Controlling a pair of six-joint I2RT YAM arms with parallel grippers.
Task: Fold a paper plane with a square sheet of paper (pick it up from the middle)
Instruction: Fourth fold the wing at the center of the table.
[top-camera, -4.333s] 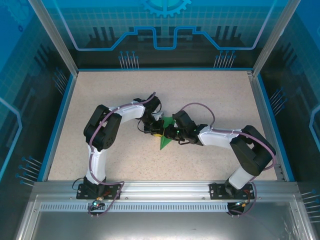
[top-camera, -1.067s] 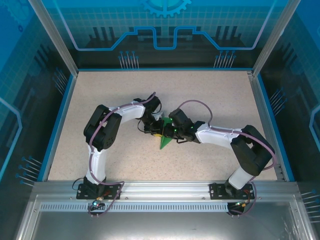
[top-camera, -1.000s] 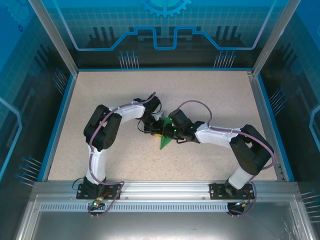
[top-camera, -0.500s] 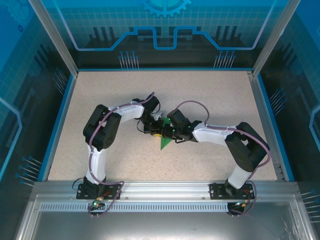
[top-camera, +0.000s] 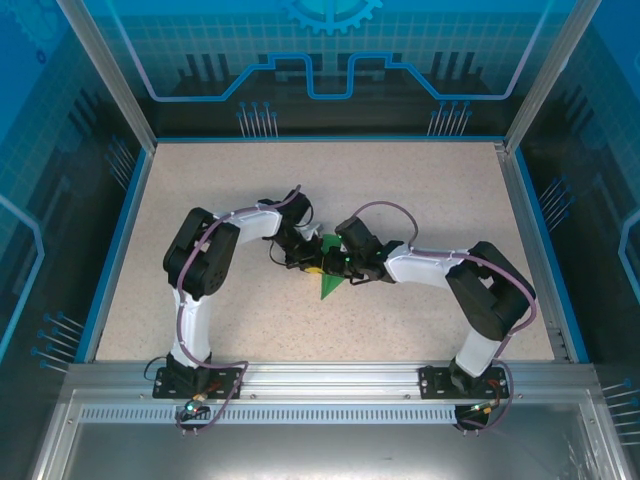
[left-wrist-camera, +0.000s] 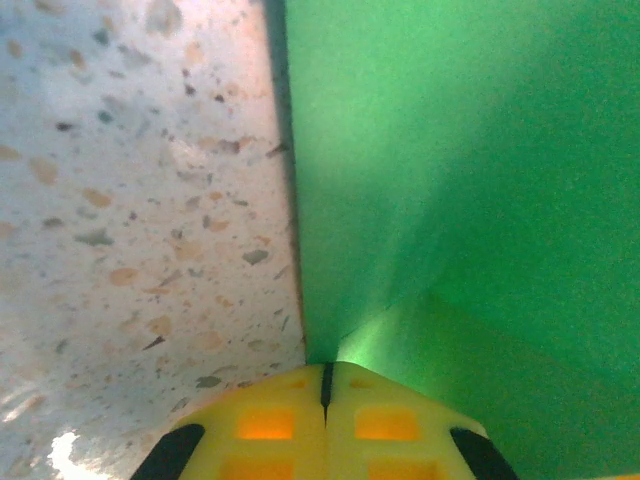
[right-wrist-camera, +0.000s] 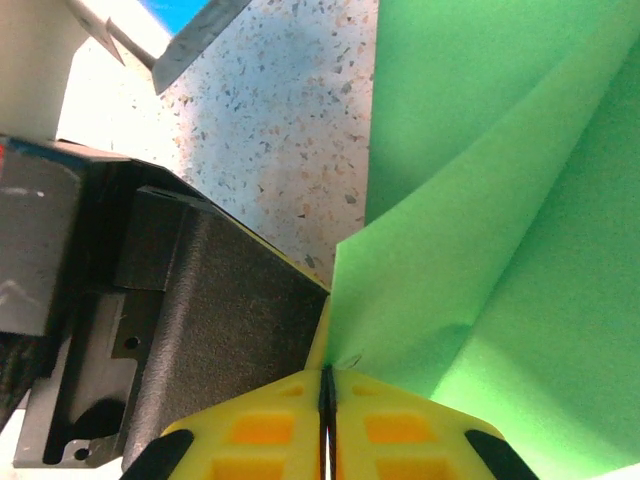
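Speckled table (top-camera: 430, 190) open all round; left claw (left-wrist-camera: 327, 372), right claw (right-wrist-camera: 327, 376) clamped on paper plane (top-camera: 327, 284) edges

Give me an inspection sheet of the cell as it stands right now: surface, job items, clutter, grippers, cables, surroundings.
Surface: speckled beige table, no stains seen.
Job's things: green paper, partly folded to a point, mid-table between the arms.
Clutter: nothing seen.
Grippers: left gripper and right gripper both shut on the green paper, tips close together.
Cables: purple cables run along both arms, looping above the right wrist.
Surroundings: blue-printed clear walls; metal rail at the near edge.
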